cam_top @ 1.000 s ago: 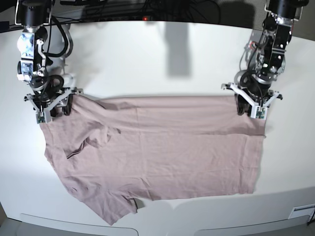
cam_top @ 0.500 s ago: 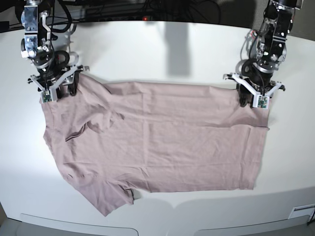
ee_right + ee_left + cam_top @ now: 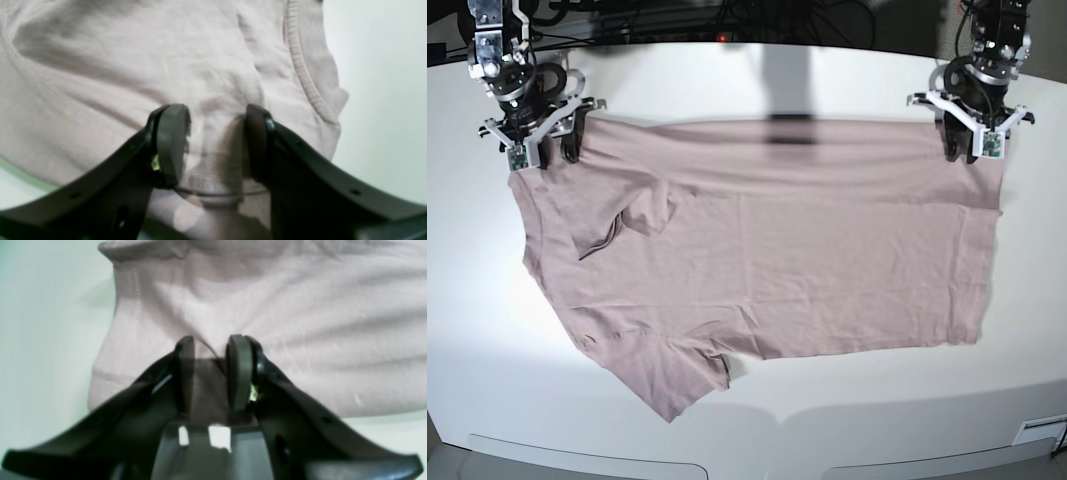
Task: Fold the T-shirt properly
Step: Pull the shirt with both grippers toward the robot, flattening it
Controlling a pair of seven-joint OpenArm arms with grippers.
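The pink-mauve T-shirt (image 3: 767,260) lies spread flat on the white table (image 3: 727,90), hem to the right and sleeves to the left. My left gripper (image 3: 973,145) is at the shirt's far right corner. In the left wrist view its fingertips (image 3: 210,373) are shut on a pinch of the T-shirt (image 3: 300,323) near the stitched hem. My right gripper (image 3: 545,148) is at the far left corner. In the right wrist view it (image 3: 213,143) holds a bunch of the T-shirt (image 3: 133,60) between its pads, beside a ribbed edge.
One sleeve (image 3: 677,385) points toward the table's front edge, the other (image 3: 627,225) is folded onto the body. Dark cables (image 3: 727,15) run behind the table's far edge. A small white label (image 3: 1039,432) sits at the front right.
Both grippers have moved toward the far edge of the table, dragging the shirt's far edge with them. The whole shirt has slid away from the front edge and lies flatter.
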